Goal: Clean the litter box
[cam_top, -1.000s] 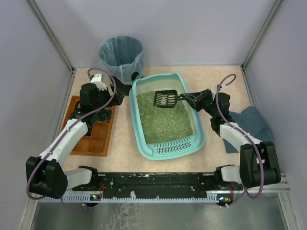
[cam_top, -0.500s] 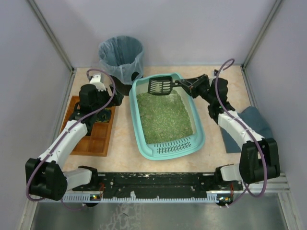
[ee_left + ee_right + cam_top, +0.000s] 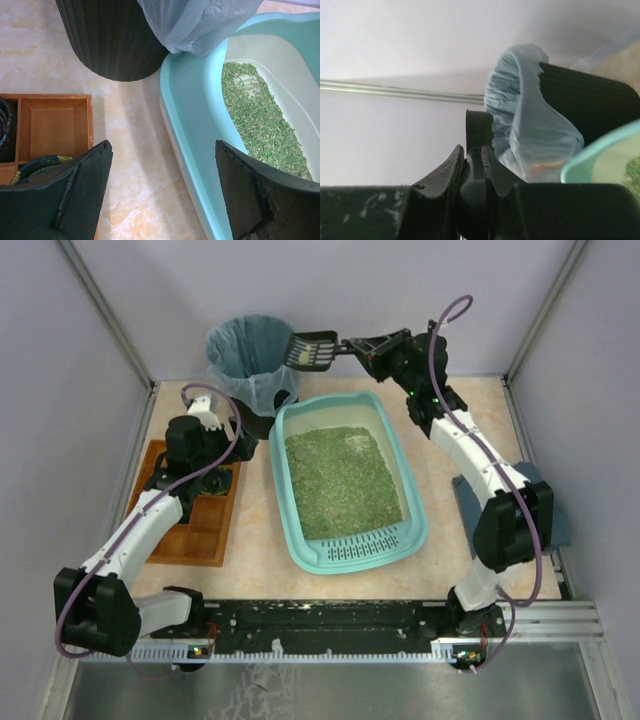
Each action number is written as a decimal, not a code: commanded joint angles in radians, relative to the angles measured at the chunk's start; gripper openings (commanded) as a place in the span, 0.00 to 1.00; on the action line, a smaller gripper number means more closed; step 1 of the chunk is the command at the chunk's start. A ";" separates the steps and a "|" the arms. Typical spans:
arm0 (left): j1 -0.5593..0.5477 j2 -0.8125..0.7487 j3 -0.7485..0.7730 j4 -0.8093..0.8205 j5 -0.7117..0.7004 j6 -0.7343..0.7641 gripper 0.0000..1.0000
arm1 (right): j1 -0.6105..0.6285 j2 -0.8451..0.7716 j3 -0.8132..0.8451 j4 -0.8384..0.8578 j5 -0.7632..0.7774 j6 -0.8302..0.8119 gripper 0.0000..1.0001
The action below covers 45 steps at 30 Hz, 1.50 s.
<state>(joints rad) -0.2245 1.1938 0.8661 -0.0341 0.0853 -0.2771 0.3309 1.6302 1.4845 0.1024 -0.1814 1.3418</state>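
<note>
Black plastic is what my right pincer (image 3: 362,344) is clenched on: the handle of the slotted scoop (image 3: 312,348), pinched so that the head juts out to the left and hangs at the right edge of the bin (image 3: 225,345). The bin's blue-grey bag (image 3: 262,390) is folded over the rim to catch whatever I tip in. I judge this to be the dumping step, as the scoop carries a pale yellowish clump. The litter box (image 3: 365,546) lies just beside the bin, grate lip at the near end and green litter (image 3: 340,480) spread across its floor, so the carry is short. My left pincer (image 3: 160,195) hangs released, gripping nothing, low over the gap between the wooden tray (image 3: 200,530) and the box, out of the scoop's path.
</note>
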 commanded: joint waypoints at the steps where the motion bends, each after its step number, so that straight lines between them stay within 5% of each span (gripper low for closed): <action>1: 0.007 0.002 -0.001 0.017 0.011 -0.005 0.88 | 0.043 0.113 0.220 -0.014 0.119 -0.024 0.00; 10: 0.010 -0.003 -0.001 0.019 0.025 -0.005 0.89 | 0.089 0.382 0.608 -0.119 0.152 -0.166 0.00; 18: 0.011 -0.004 -0.004 0.021 0.026 -0.009 0.89 | 0.127 0.586 0.975 -0.260 0.119 -0.509 0.00; 36: 0.011 -0.013 -0.008 0.025 0.025 -0.005 0.89 | 0.312 0.491 0.789 0.075 0.188 -1.416 0.00; 45: 0.012 -0.008 -0.007 0.028 0.039 -0.006 0.89 | 0.321 0.456 0.721 0.137 0.159 -1.482 0.00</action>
<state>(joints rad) -0.2180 1.1965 0.8661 -0.0326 0.1047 -0.2806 0.6579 2.1929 2.2074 0.1162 -0.0162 -0.0738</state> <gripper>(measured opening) 0.893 0.166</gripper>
